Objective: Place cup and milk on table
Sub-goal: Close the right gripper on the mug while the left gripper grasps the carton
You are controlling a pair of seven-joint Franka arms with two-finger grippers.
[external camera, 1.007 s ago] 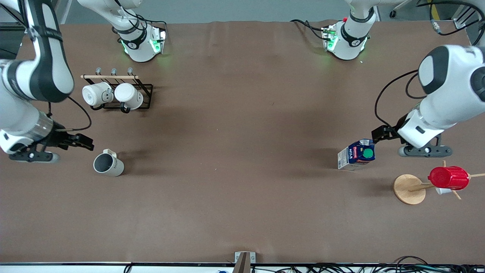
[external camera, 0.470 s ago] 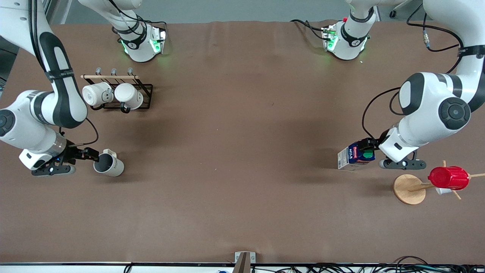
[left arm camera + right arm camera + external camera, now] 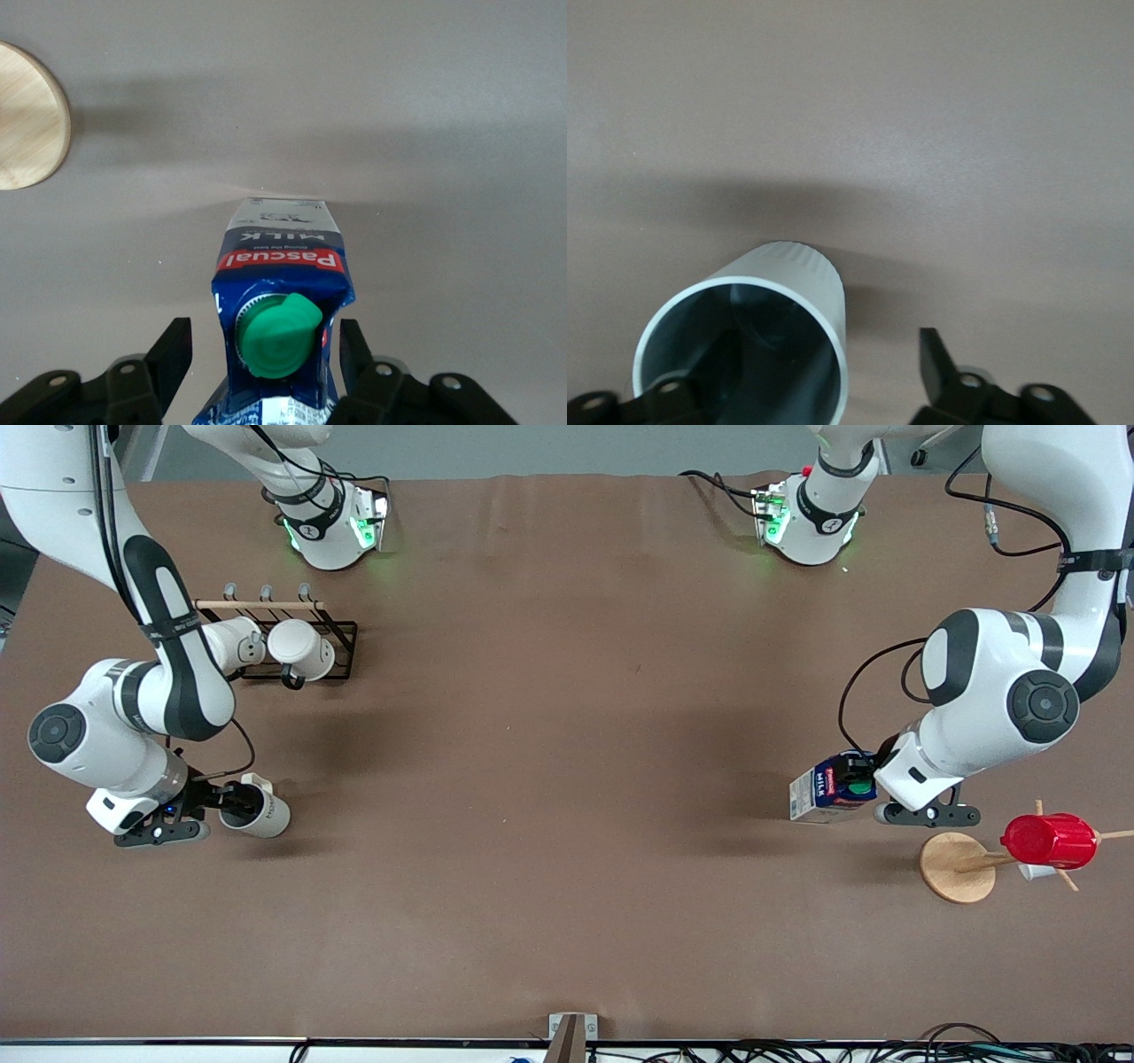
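Note:
The off-white cup [image 3: 266, 813] stands on the brown table [image 3: 567, 779] toward the right arm's end, with its handle on the side away from the front camera. My right gripper [image 3: 232, 802] is open at its rim: one finger is inside the grey interior, the other finger [image 3: 935, 354] is outside, and the cup's wall [image 3: 833, 328] is between them. The milk [image 3: 828, 788] stands on the table toward the left arm's end. My left gripper [image 3: 861, 784] is open around the carton's top [image 3: 279, 301], with a gap at each finger [image 3: 173, 350].
A black rack [image 3: 341, 633] holding two white mugs stands farther from the front camera than the cup, and the right arm partly covers it. A wooden stand [image 3: 952, 866] with a red cup [image 3: 1050, 840] is beside the milk, nearer the front camera. Its base shows in the left wrist view [image 3: 27, 115].
Both arms have come in and down. The right gripper moved from beside the cup onto its rim. The left gripper moved over the milk's top. Cup and milk have not moved.

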